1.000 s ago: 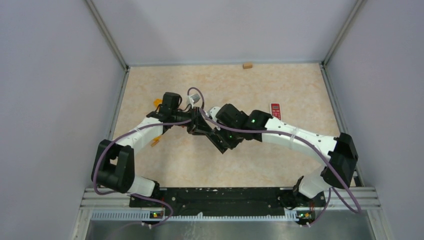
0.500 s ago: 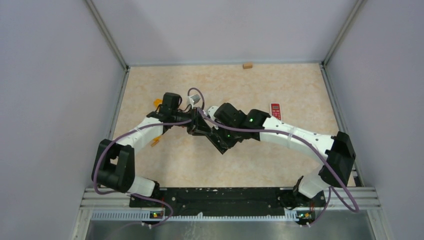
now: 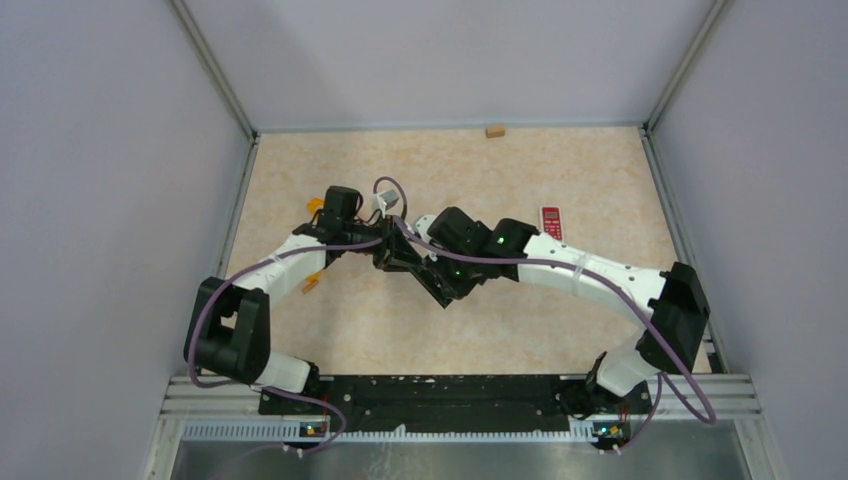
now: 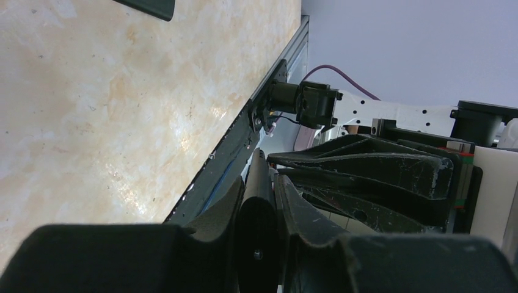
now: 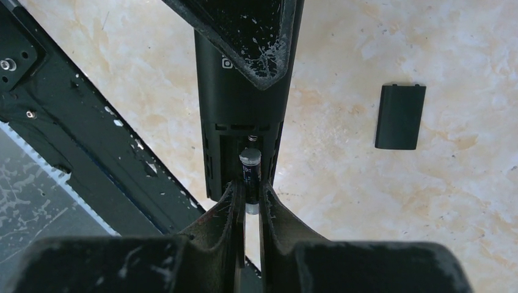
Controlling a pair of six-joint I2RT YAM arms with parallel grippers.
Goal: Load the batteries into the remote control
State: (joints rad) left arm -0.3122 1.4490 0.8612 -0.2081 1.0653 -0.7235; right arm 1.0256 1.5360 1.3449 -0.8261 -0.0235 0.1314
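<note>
My left gripper (image 4: 259,183) is shut on a black remote control (image 4: 256,204), gripping it by its front and back faces above the table's middle. In the right wrist view the remote control (image 5: 235,91) hangs with its back compartment open. One of the batteries (image 5: 249,174), a thin dark cylinder with a silver end, lies partly inside that compartment. My right gripper (image 5: 249,194) is shut on its lower half. From above, both grippers (image 3: 405,258) meet tip to tip and hide the battery and part of the remote. No other batteries show.
A black battery cover (image 5: 399,116) lies flat on the beige table to the right of the remote. A small red remote (image 3: 550,221) lies beside the right arm, and a wooden block (image 3: 494,131) at the back wall. Small orange pieces (image 3: 310,284) lie near the left arm.
The right arm has edged slightly left and away from the camera; the left arm holds still with the remote.
</note>
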